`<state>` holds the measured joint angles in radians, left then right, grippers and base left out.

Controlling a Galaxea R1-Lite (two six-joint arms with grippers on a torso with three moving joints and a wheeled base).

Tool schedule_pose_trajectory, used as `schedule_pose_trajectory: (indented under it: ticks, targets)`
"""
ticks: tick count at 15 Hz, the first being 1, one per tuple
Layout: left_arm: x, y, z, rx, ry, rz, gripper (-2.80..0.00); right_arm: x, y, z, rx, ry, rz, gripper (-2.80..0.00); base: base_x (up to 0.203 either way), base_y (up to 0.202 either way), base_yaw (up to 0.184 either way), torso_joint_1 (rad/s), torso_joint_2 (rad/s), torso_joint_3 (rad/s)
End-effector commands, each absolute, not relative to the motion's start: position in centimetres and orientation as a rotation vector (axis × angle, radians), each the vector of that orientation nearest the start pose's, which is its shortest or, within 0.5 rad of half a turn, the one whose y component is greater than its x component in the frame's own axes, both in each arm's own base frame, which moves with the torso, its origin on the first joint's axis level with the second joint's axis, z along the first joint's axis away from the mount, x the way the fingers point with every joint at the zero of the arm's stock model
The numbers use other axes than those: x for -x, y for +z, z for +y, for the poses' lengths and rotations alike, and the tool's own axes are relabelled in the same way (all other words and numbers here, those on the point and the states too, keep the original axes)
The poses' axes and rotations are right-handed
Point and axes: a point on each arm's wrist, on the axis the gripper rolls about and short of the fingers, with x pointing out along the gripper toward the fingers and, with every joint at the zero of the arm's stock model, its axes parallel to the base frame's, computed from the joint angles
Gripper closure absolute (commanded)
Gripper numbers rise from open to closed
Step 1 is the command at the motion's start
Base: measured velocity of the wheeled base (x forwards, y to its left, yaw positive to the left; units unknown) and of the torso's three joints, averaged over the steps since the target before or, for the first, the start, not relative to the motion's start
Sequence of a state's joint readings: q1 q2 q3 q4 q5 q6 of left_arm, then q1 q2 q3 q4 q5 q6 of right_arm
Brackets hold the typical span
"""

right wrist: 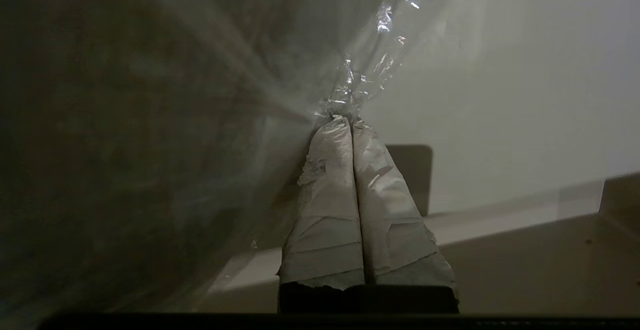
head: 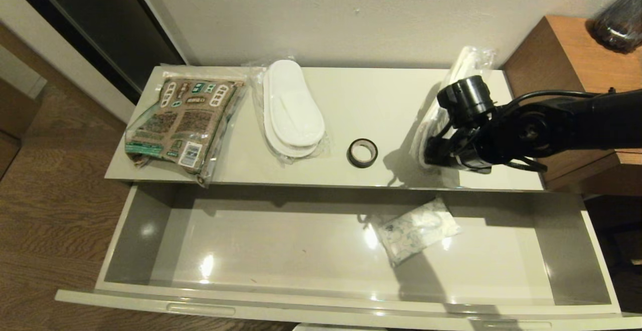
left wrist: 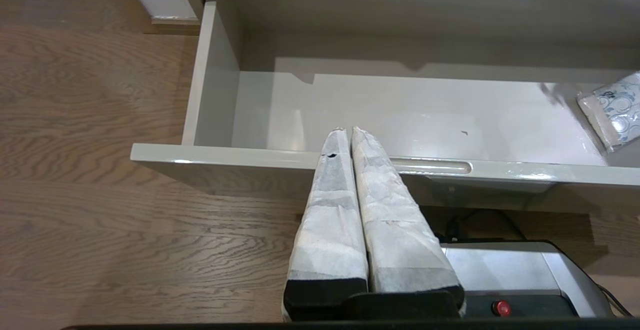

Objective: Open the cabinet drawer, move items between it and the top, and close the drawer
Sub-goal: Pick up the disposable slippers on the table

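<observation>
While pinched by its clear wrap in the right gripper (right wrist: 351, 120), slipper pair (head: 454, 83): light, soft, slippery film; likely best held at bunched plastic.

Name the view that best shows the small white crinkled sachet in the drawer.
Head view: the small white crinkled sachet lies whole on the drawer floor. The left wrist view catches only its cut-off edge; the right wrist view shows none of it.

The printed packet (head: 183, 120) carries print and a barcode label, none of it legible.
</observation>
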<state>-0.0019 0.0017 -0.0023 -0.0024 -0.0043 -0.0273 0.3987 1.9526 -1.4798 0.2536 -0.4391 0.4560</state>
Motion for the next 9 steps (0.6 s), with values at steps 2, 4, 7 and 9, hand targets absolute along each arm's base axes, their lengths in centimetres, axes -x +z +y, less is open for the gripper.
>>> schedule_pose_trajectory:
  ticks: [2,4,7,9]
  targets:
    - [2.3,7.7,0.0,0.028,-0.006,-0.004,0.00,-29.2,22.9,11.1,-0.175,-0.165,0.612,0.00,0.000,0.000,0.000,0.000,0.00,0.000]
    - [2.3,7.7,0.0,0.028,-0.006,-0.004,0.00,-27.6,24.1,10.5,-0.173,-0.154,0.621,0.00,0.000,0.000,0.000,0.000,0.00,0.000]
    - [2.3,7.7,0.0,0.028,-0.006,-0.005,0.00,-27.0,26.2,10.2,-0.182,-0.146,0.599,0.00,0.000,0.000,0.000,0.000,0.00,0.000]
    - [2.3,7.7,0.0,0.028,-0.006,-0.005,0.00,-28.0,27.1,10.6,-0.187,-0.145,0.588,0.00,0.000,0.000,0.000,0.000,0.00,0.000]
